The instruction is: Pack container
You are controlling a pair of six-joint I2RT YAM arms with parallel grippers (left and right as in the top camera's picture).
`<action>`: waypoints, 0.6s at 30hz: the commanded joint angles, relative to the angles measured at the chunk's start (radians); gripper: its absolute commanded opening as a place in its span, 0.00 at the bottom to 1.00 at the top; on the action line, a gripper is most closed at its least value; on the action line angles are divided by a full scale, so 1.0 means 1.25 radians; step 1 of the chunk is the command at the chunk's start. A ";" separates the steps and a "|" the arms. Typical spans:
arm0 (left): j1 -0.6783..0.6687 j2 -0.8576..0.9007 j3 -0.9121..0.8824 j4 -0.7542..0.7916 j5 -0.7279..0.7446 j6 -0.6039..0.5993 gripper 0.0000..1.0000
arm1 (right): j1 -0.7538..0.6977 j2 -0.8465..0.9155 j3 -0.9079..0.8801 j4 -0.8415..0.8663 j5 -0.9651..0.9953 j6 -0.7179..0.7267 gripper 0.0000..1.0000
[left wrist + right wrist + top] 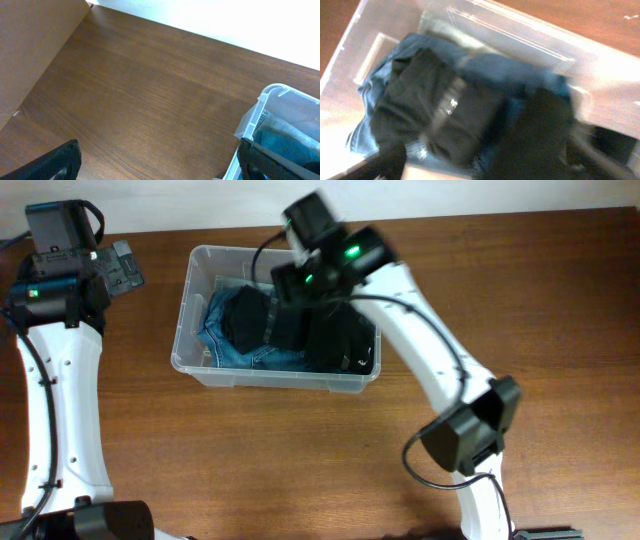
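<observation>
The clear plastic container (270, 376) stands on the wooden table at centre. It holds blue denim (222, 332) and black garments (345, 345). My right gripper (285, 315) hangs over the middle of the container. In the blurred right wrist view its fingers (495, 161) are spread wide just above a black garment (435, 107) lying on the denim (492, 67), inside the container's wall (520, 30). My left gripper (125, 268) is open and empty above bare table to the left of the container. Its fingers (160, 162) frame bare wood.
The wooden table (560, 300) runs all round the container. A pale wall (225, 20) borders its far edge. My right arm's elbow (470, 430) sits over the table to the right front of the container.
</observation>
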 commanded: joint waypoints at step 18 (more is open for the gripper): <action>0.003 0.005 0.009 0.002 -0.011 -0.002 0.99 | -0.166 -0.130 0.162 -0.144 0.031 -0.047 0.99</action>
